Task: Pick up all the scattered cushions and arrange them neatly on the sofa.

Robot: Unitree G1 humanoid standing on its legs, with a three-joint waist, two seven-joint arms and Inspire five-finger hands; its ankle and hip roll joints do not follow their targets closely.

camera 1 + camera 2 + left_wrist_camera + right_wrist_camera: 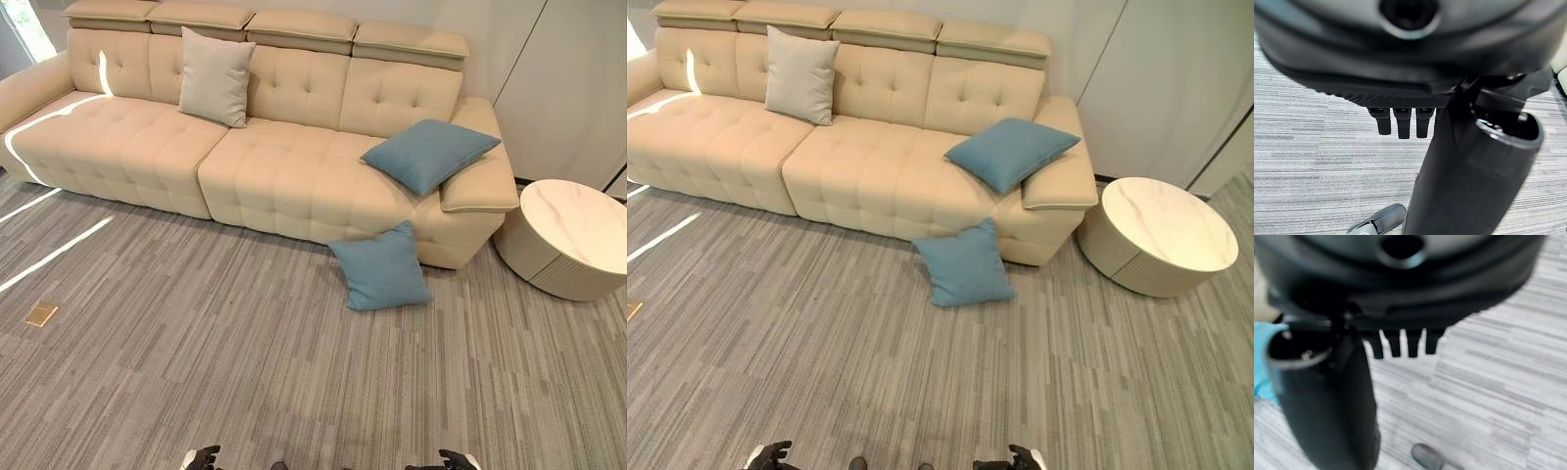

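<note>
Nearest, the left hand and right hand hang low over the grey carpet, fingers straight and relaxed, holding nothing. Farther ahead, between them, a blue cushion leans on the floor against the beige sofa. Beyond, the seat holds another blue cushion by the right armrest and a grey cushion upright against the backrest.

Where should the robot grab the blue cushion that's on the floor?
Probably by its top edge, coming from the front. The floor cushion stands tilted, its top leaning on the sofa front, so that upper edge is free and faces the robot. Both hands, left and right, are open and low, far from it.
</note>
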